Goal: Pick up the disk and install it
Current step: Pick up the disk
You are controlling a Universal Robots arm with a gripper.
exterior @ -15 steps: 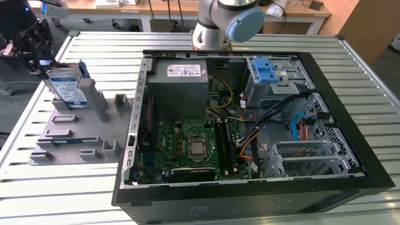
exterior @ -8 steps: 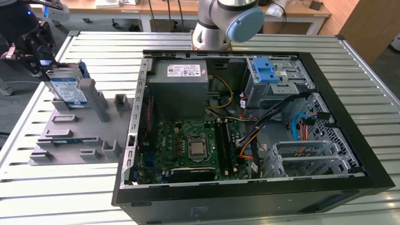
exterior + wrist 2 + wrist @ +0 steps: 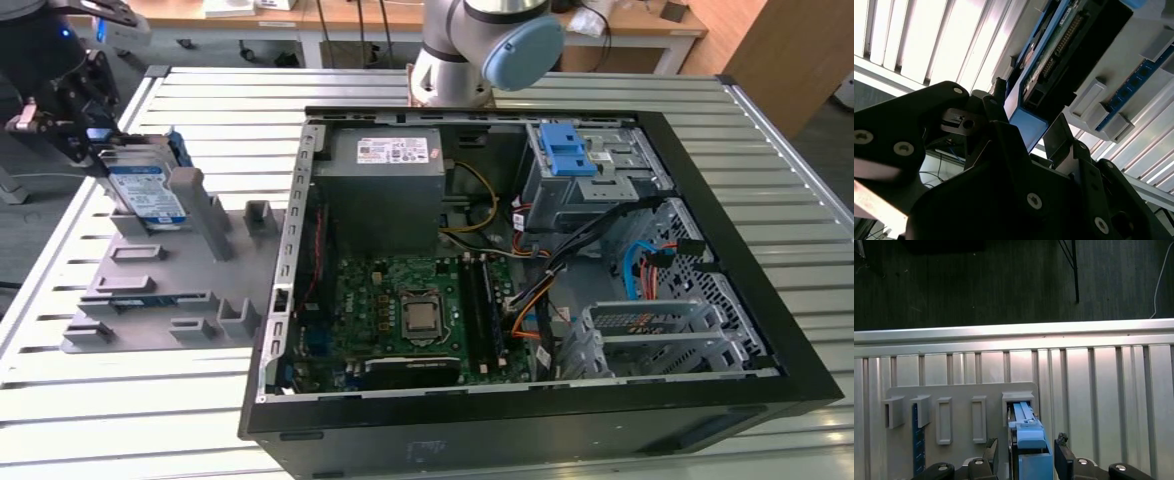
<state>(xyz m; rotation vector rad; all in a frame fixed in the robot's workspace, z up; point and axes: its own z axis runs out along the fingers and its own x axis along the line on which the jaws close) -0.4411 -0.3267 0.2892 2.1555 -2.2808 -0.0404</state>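
Silver with a blue bracket along its edges, the disk (image 3: 144, 190) stands upright in a slot of a grey fixture plate (image 3: 160, 290) on the slatted metal bench (image 3: 134, 420), towards the exterior view's left. The black end effector (image 3: 91, 135) hangs at the disk's upper end. An open black computer case (image 3: 534, 440) lies beside the fixture, on the exterior view's right.

In the second wrist view the end effector (image 3: 1029, 127) straddles the disk (image 3: 1054, 55). Its fingers (image 3: 1059, 132) are spread, one on each side of the blue bracket end, and the disk's circuit-board face shows.

In the first wrist view the disk (image 3: 1029, 440) is seen edge-on, seated in its slot. The end effector (image 3: 1026, 457) is spread around it, with a finger close on each side. I cannot tell whether they touch it.
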